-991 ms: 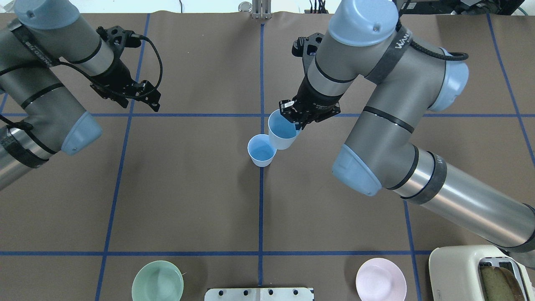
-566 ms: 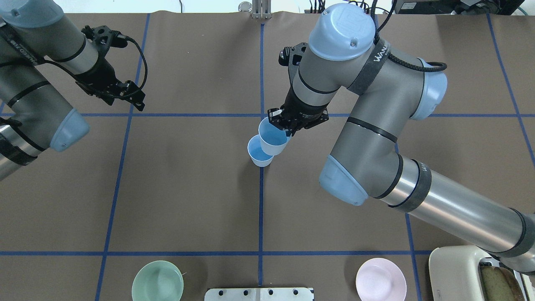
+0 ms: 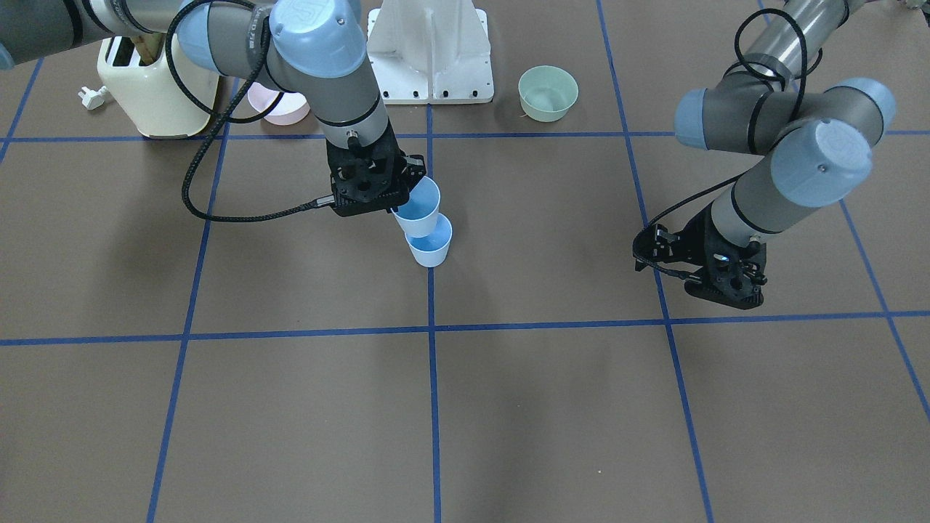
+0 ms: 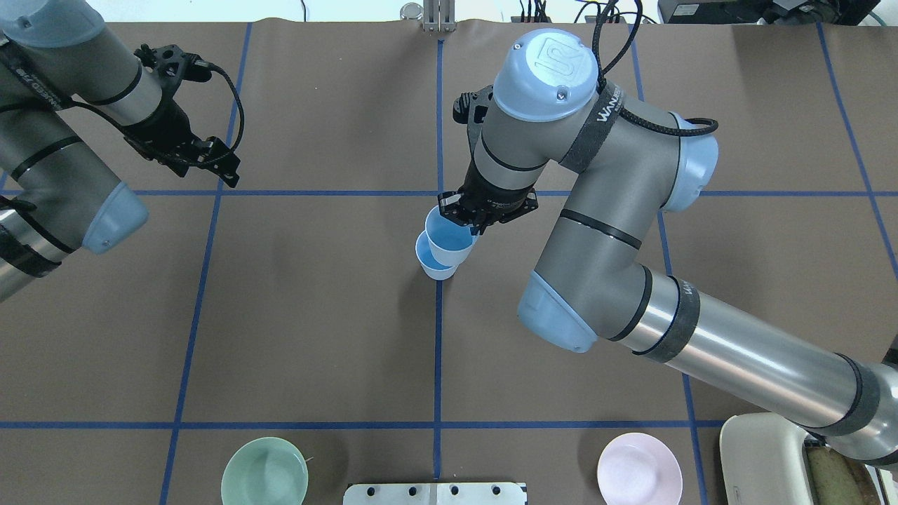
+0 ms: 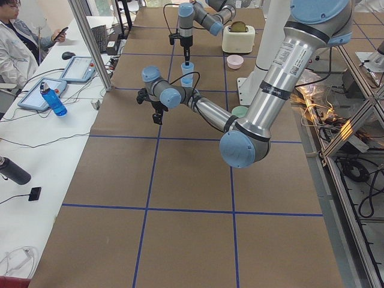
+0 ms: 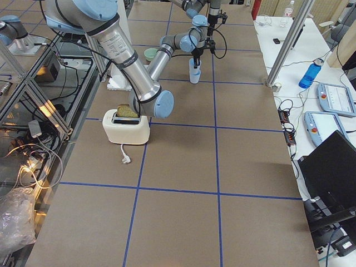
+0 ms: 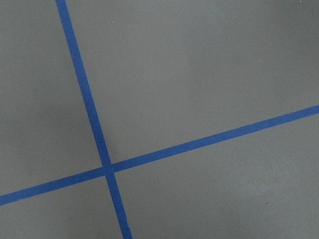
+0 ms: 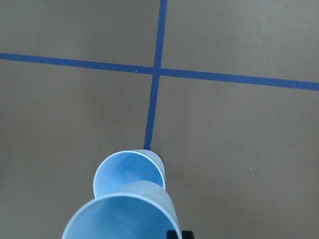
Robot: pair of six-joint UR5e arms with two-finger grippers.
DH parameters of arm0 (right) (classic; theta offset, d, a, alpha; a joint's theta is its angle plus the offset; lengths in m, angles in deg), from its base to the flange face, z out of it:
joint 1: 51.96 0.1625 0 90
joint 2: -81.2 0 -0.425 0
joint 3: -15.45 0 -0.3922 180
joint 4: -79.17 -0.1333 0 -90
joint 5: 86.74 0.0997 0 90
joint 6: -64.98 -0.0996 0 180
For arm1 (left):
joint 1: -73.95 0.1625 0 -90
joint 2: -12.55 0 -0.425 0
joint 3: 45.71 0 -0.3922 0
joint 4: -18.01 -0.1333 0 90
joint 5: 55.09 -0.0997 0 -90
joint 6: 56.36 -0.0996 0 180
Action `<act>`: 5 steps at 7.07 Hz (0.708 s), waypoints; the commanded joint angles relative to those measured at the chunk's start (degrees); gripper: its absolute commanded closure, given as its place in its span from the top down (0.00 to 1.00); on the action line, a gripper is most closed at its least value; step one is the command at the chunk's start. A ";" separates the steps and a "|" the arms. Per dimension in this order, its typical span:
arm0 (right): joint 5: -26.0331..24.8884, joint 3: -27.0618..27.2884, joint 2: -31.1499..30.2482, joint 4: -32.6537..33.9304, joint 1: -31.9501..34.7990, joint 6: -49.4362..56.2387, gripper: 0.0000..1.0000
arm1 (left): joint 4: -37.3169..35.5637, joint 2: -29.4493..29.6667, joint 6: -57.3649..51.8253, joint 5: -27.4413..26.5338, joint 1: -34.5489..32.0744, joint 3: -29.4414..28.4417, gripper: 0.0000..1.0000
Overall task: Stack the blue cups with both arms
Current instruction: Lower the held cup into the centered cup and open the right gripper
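The right gripper [image 4: 470, 223] is clamped on the rim of the upper blue cup [image 4: 449, 237]. 2 black fingers just show at the bottom edge of the right wrist view, against the cup's wall. That cup hangs tilted, its base at the mouth of the lower blue cup [image 4: 433, 267]; how far inside it sits I cannot tell. The lower blue cup stands upright on the brown table [image 4: 316, 315], on the centre tape line [image 4: 438, 351], just on the robot's side of a cross line [image 4: 316, 192] and near the table's middle.

The right arm [image 4: 744, 358] reaches in from the robot's right corner. Its forearm passes above the toaster [image 4: 765, 456] and its elbow bends over the table just right of the cups. The left gripper [image 4: 223, 167] hangs over the left half near a tape crossing, well apart from the 2 cups. Its wrist camera shows only brown surface and 2 crossing tape lines, and its fingers are apart. The left arm [image 4: 63, 168] lies along the table's left edge.

Along the robot's edge sit the green bowl [image 4: 264, 471], the white base post [image 3: 430, 43], the pink bowl [image 4: 639, 468] and the toaster, all well apart from the cups. At the far edge stands an aluminium post [image 5: 90, 42], with a white side table [image 5: 36, 162] beyond it carrying a blue bottle [image 5: 54, 99].
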 commanded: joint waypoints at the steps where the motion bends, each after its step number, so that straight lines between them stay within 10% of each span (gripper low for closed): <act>1: -0.55 -0.67 0.43 -0.23 -0.04 0.05 0.00 | 0.03 -0.01 -0.01 0.02 0.08 -0.01 0.96; 5: -0.82 -2.61 1.31 -1.64 -0.57 -0.56 0.00 | 0.03 -0.01 -0.01 -0.07 0.08 -0.01 0.96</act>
